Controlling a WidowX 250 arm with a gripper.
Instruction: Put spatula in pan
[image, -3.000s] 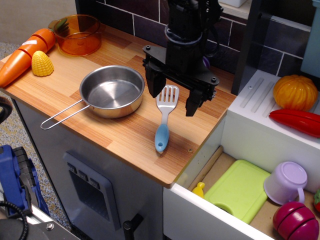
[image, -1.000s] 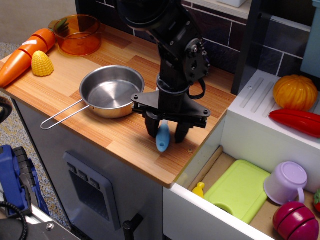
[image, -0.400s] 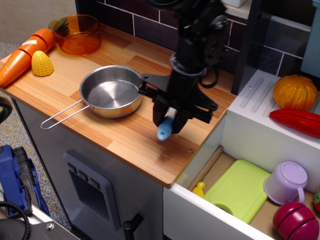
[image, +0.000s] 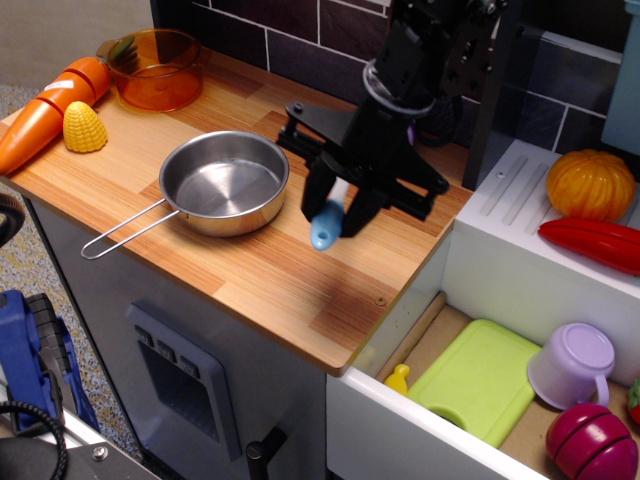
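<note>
The shiny steel pan (image: 222, 182) sits on the wooden counter, its wire loop handle pointing front-left. My black gripper (image: 337, 212) hangs above the counter just right of the pan. It is shut on the spatula (image: 326, 228), whose light blue handle end sticks out below the fingers, lifted off the wood. The spatula's white slotted head is hidden behind the gripper.
An orange transparent pot (image: 155, 68), a toy carrot (image: 45, 112) and a yellow corn (image: 84, 127) lie at the counter's back left. To the right stand a pumpkin (image: 590, 184) and a red pepper (image: 590, 242). An open drawer holds a green board (image: 479, 378) and a purple cup (image: 571, 364).
The gripper came down over the spatula's handle, shut on it, and has lifted it off the counter.
</note>
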